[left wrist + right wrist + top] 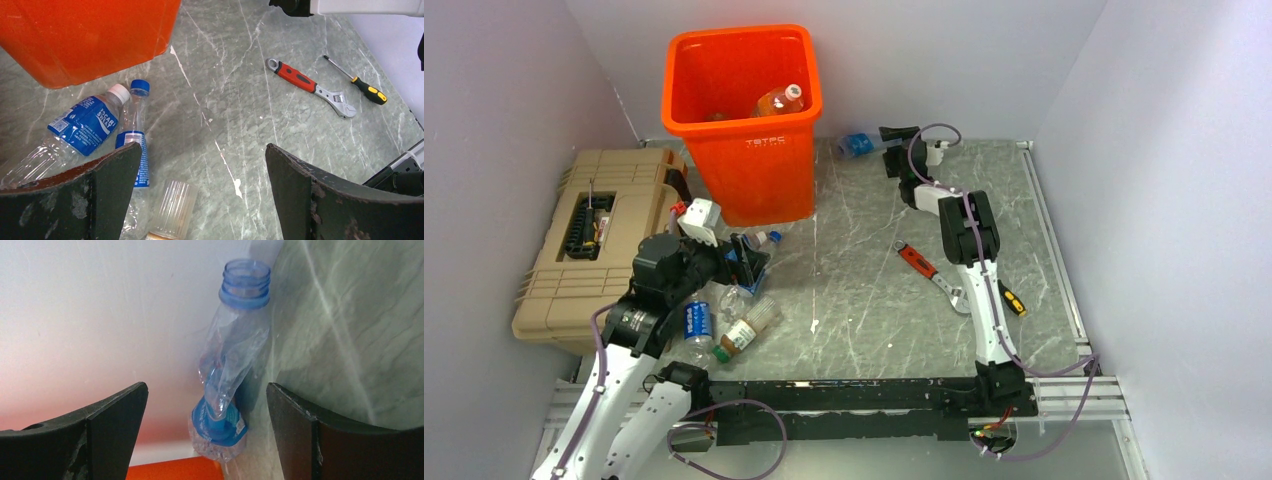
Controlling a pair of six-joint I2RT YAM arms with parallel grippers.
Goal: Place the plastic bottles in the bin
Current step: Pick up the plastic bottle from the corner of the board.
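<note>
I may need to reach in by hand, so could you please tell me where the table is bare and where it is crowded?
Bare: the middle, between the bin, the wrench and the bottles; also the far right, between the right arm and the table edge, apart from a screwdriver. Crowded: front left, where the bottles lie beside the toolbox under the left gripper.

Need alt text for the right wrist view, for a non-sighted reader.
A crushed, capless clear bottle with a blue label lies on the grey marbled table against the white wall, centred between the right hand's open fingers. An orange bin edge shows at the bottom.
</note>
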